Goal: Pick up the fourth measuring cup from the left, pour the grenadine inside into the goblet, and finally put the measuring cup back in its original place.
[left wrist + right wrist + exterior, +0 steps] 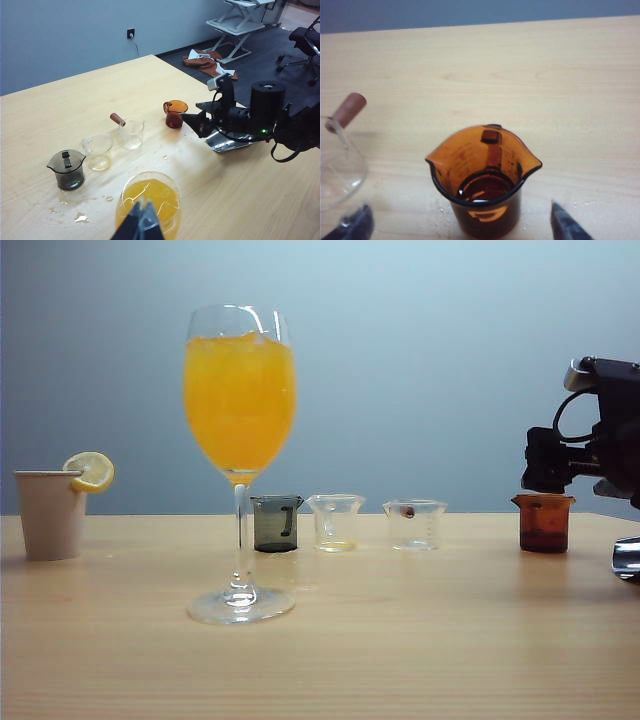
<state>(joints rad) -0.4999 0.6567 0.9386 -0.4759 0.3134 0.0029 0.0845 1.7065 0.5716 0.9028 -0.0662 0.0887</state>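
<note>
Measuring cup no. 4 [543, 522] – the small red-brown one w/ flared rim and spout – stands upright on the wooden table [400, 640], last at the right end of the row of cups, well apart from the goblet [240, 460]. Right wrist view looks down into it: a shallow pool of dark red grenadine [485, 189] at the bottom, handle on the far side. Right gripper [460, 225] is spread wide, one dark fingertip [565, 225] on each side of the cup w/ clear gaps, not touching it – so open, nothing held. In the exterior view that arm sits just above the cup at the right edge. Goblet is upright nearer the camera, bowl nearly full of orange drink. Behind it, left to right: smoky grey cup [276, 523], clear cup [335, 521] w/ a yellowish trace, clear cup w/ brown handle [414, 524], then the red-brown one. Paper cup w/ lemon slice [52, 512] stands far left. Left gripper [141, 225] hangs above the goblet, finger tips close together, nothing between them – looks closed. Small wet splashes [80, 217] lie on the table near the grey cup.
</note>
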